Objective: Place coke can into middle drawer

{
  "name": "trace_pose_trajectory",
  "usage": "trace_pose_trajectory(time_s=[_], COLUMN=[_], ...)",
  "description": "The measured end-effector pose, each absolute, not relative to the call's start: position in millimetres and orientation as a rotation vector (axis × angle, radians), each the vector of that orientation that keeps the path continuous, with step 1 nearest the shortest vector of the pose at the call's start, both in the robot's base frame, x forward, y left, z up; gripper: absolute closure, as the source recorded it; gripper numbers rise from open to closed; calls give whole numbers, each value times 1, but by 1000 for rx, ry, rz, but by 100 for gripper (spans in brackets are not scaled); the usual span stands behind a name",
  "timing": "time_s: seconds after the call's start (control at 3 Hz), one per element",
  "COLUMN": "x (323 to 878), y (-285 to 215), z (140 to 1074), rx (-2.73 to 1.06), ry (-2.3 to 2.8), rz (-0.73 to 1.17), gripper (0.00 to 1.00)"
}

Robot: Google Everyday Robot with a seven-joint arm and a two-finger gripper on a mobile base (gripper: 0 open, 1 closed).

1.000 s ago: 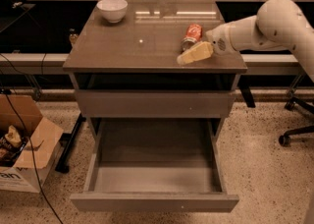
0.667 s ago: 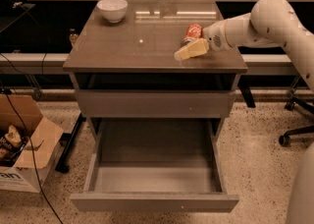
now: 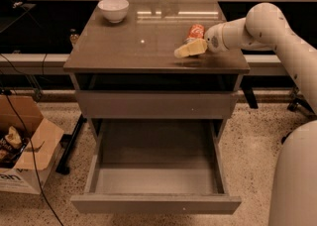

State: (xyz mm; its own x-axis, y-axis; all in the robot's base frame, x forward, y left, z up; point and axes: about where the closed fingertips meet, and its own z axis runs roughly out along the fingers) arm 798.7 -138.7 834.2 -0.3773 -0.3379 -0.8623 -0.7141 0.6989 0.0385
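Note:
The coke can (image 3: 195,32) lies on its side on the right part of the brown cabinet top (image 3: 133,46). My gripper (image 3: 188,48) comes in from the right on the white arm (image 3: 257,27) and sits right at the can, just in front of it and to its left. The middle drawer (image 3: 156,173) is pulled wide open below, and its grey tray has nothing in it. The matching drawer front (image 3: 156,104) above it is closed.
A white bowl (image 3: 113,9) sits at the back left of the cabinet top. A cardboard box (image 3: 22,143) with cables stands on the floor at the left. A chair base (image 3: 297,103) is at the right. My white base (image 3: 297,180) fills the lower right corner.
My gripper has moved a little to the left along the front of the can. The can, the bowl and the drawer have not moved.

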Motion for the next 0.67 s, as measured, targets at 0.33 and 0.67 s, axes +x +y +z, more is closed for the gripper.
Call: trace_pose_trajectory(time_s=[0.33,0.67], x=[812,822], y=[-142,-147], z=[823,823], rx=[-728,-664], ry=[2010,2017], rz=[518,508], gripper=[0,0])
